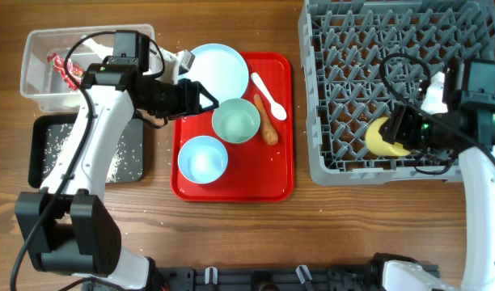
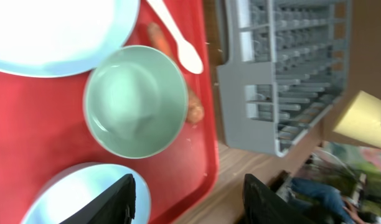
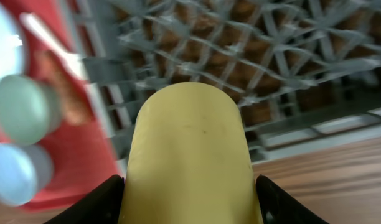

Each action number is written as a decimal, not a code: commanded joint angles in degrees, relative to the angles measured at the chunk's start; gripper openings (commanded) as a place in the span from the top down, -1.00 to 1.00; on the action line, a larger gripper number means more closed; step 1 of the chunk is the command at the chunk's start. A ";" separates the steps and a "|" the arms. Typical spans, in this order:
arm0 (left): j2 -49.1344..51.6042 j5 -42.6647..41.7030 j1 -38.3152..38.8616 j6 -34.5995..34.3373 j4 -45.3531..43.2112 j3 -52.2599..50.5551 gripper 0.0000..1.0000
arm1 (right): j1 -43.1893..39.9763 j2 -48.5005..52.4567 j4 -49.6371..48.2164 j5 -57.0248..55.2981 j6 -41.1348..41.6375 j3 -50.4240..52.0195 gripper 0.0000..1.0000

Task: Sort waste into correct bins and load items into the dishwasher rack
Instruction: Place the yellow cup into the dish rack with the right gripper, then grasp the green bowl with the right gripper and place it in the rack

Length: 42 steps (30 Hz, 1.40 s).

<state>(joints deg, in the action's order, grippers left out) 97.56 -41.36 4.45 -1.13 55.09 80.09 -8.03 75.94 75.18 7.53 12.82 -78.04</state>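
My right gripper (image 1: 393, 133) is shut on the small yellow cup (image 1: 383, 137) and holds it over the front left part of the grey dishwasher rack (image 1: 344, 48); the cup fills the right wrist view (image 3: 187, 155). My left gripper (image 1: 209, 103) is open and empty above the red tray, just left of the pale green bowl (image 1: 236, 123), which also shows in the left wrist view (image 2: 136, 102). On the tray lie the light blue plate (image 1: 219, 65), the light blue bowl (image 1: 202, 158), the white spoon (image 1: 268, 95) and the orange carrot (image 1: 266, 121).
The flat red tray (image 1: 272, 174) lies mid-table. The clear tub (image 1: 37, 77) at the back left holds a red wrapper (image 1: 67, 71). The black tray (image 1: 130, 153) in front of it holds scattered white rice. The left arm crosses above both bins.
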 commanded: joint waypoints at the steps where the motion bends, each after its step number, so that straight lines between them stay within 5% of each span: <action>1: -0.92 4.92 0.33 0.72 0.04 0.81 -0.08 | 0.20 5.77 0.74 -6.67 0.81 -0.61 0.07; 9: -0.92 6.80 0.33 0.72 0.92 0.81 -0.09 | 6.54 16.98 -1.92 -7.93 2.34 -0.59 0.05; 15: -0.90 7.63 0.33 0.72 1.62 0.81 -0.16 | 7.43 19.52 -2.71 -7.41 2.29 -0.61 -0.63; 19: -0.92 7.63 0.33 0.72 1.70 0.81 -0.20 | 7.43 19.41 -2.78 -5.99 2.14 -2.08 -0.77; 27: -0.92 16.85 1.97 0.70 4.48 0.81 -0.17 | 12.76 19.32 0.04 7.61 -2.27 -18.45 -0.72; 30: -0.92 33.83 12.98 0.72 5.38 0.81 -0.28 | 17.03 19.37 -4.00 7.63 -0.31 -18.38 -0.71; 34: -0.90 42.34 20.87 -2.38 2.32 0.81 -0.33 | 18.64 19.37 -6.51 9.60 1.53 -18.34 -0.64; 42: -0.90 42.47 7.76 -20.85 2.43 0.81 -0.47 | 35.65 30.03 -17.09 3.45 19.19 -18.23 -0.22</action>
<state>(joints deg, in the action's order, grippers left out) 97.56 0.16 16.23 -15.77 56.93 80.12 24.86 100.25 58.52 13.45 25.39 -95.72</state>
